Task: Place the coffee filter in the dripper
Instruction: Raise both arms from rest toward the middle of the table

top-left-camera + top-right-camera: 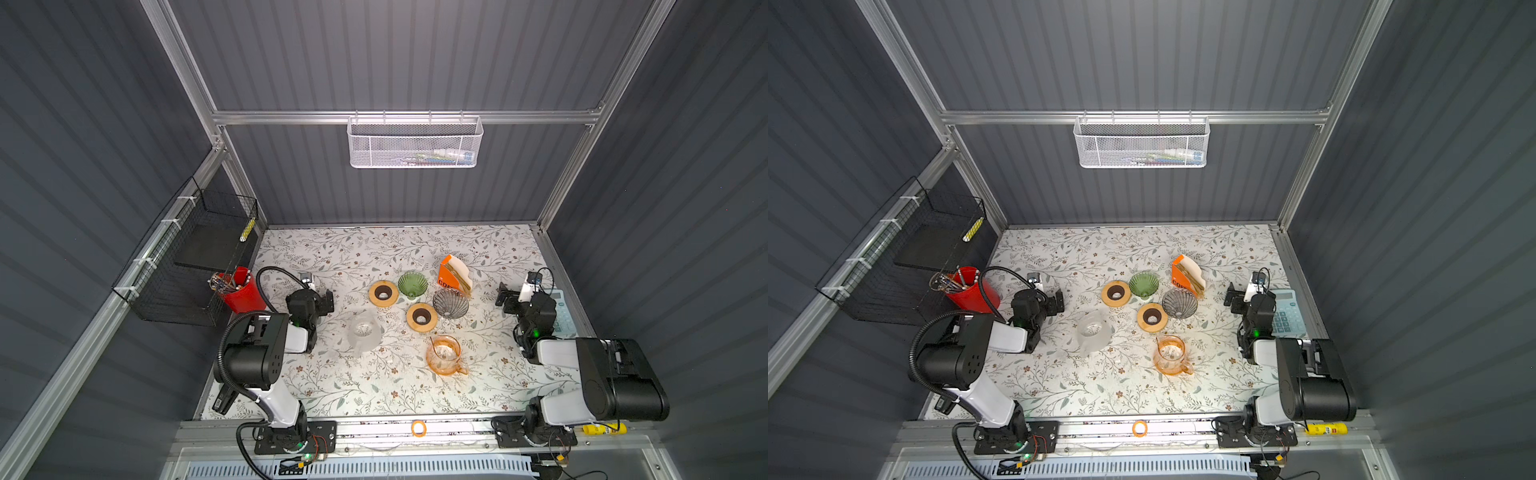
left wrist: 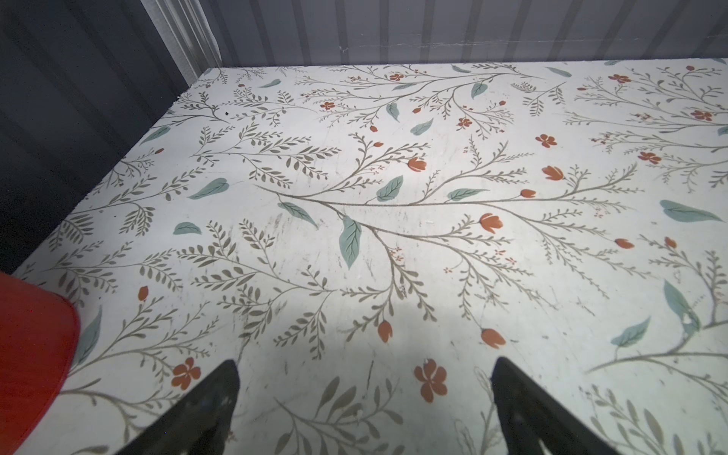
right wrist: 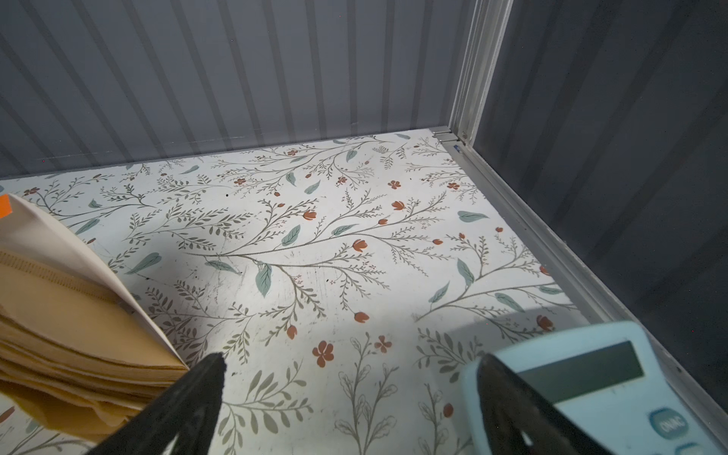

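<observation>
Looking down in both top views, I see my left gripper point(image 1: 327, 301) and my right gripper point(image 1: 505, 297) low over the floral-patterned table point(image 1: 374, 395). They sit well apart, one at each side.

Only these views show the stack of brown paper coffee filters point(image 1: 462, 277) whole. It stands in an orange holder point(image 1: 445, 274), just beside the green ribbed glass dripper point(image 1: 412, 284) and the smoky grey ribbed glass dripper point(image 1: 450, 303). Both drippers sit upright on the table with no paper inside. A frosted clear jug point(image 1: 364, 332) and an orange glass jug point(image 1: 444, 355) stand nearer my bases.

From the left wrist, my left gripper point(image 2: 365, 362) has its jaws spread wide over bare tabletop, holding nothing. A red plastic cup point(image 2: 31, 346) shows at the edge.

From the right wrist, my right gripper point(image 3: 351, 356) is likewise wide apart and empty. Here the filters' point(image 3: 59, 335) layered edges show up close beside one finger, and a pale blue calculator point(image 3: 591, 378) lies by the other.
</observation>
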Robot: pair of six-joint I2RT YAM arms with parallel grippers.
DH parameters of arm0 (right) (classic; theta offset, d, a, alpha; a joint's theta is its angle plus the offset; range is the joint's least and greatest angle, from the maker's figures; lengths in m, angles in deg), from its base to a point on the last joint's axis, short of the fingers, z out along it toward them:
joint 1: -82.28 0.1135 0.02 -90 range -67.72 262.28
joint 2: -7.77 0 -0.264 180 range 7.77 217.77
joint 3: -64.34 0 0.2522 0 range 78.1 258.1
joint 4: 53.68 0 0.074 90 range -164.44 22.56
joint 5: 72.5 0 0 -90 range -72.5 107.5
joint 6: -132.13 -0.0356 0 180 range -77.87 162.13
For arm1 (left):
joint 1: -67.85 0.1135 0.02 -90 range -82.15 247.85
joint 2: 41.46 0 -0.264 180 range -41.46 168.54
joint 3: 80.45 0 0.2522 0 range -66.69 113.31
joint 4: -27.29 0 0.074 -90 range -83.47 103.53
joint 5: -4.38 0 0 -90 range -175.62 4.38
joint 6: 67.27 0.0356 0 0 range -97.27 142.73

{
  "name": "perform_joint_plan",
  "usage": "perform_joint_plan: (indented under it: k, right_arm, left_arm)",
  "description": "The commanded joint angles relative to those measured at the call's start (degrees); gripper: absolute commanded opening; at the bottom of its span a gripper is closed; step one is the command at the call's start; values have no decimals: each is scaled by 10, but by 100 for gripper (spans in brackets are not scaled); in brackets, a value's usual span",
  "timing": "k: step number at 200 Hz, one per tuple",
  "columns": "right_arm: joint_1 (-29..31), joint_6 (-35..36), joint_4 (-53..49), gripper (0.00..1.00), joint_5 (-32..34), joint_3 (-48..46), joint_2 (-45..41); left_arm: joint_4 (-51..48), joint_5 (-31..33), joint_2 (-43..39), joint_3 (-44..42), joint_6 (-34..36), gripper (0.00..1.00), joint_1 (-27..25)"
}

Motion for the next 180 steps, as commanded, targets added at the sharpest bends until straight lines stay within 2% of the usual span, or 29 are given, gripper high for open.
perform_joint_plan:
  k: [1,39,59,91,102,113,128,143,158,180]
  right_arm:
    - [3,2,14,99,4,11,6]
    - [1,0,7,99,-1,14,7]
    - [-12,-6,-3,99,-27,19,5]
    - [-12,-4,-2,99,-33,18,5]
    - [-11,10,-3,99,-65,17,4]
    - [-9,11,3,99,-65,11,-6]
    - [6,6,-19,98,4,9,-43]
    - [24,3,-83,91,82,25,-95]
    - [53,10,-192,85,138,60,-151]
    - [105,7,-352,83,210,115,-221]
  left_arm:
    - [12,-6,9,11,11,100,3]
    - [10,-7,10,12,11,100,3]
    - [10,-7,10,12,11,100,3]
    - [16,4,6,11,10,91,3]
    - [-27,13,-19,23,4,86,3]
    - [-107,13,-54,49,3,82,3]
    - [-199,14,-90,88,-8,78,3]
    - [-255,-3,-127,108,-44,75,2]
    - [-298,-26,-169,120,-81,74,-1]
    - [-391,-49,-228,148,-105,72,-25]
